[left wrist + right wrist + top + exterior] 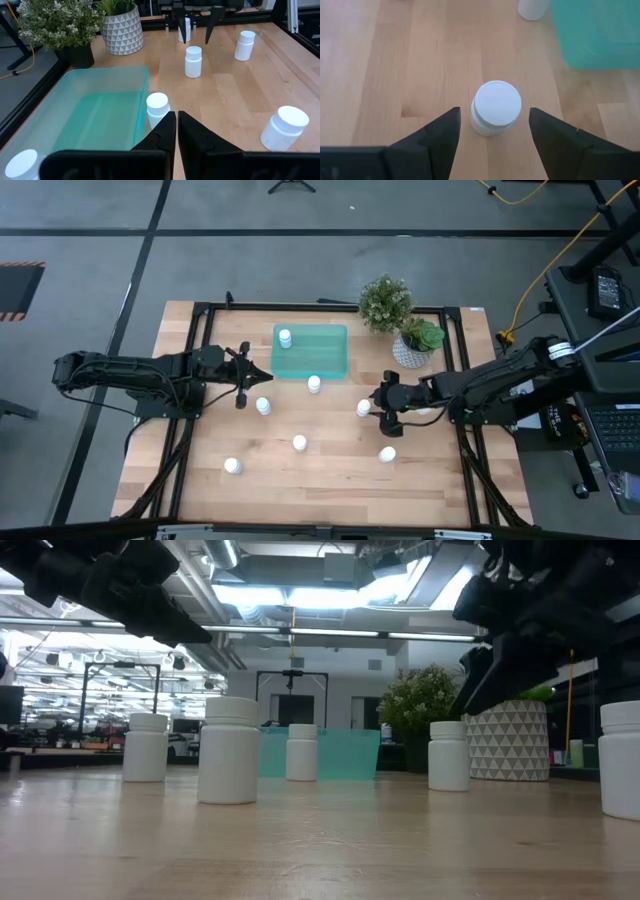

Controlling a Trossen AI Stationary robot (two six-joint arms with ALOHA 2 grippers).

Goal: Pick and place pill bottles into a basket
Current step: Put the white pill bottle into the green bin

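The teal basket (325, 358) lies at the table's back centre, with one white pill bottle (285, 337) inside it. Several more bottles stand loose on the wood, one (314, 384) right by the basket's front edge. My right gripper (378, 400) hangs open above a bottle (364, 408). In the right wrist view that bottle's cap (496, 105) shows between the spread fingers (440, 137), untouched. My left gripper (255, 376) is shut and empty just left of the basket (100, 107). Its closed fingers (167, 132) point past the bottle (157, 106) beside the basket's edge.
Two potted plants (385, 302) (418, 340) stand at the back right, close to the basket's far corner. Other loose bottles (263, 406) (299, 443) (232, 466) (387, 454) dot the front half. A black frame rail (200, 320) borders the table.
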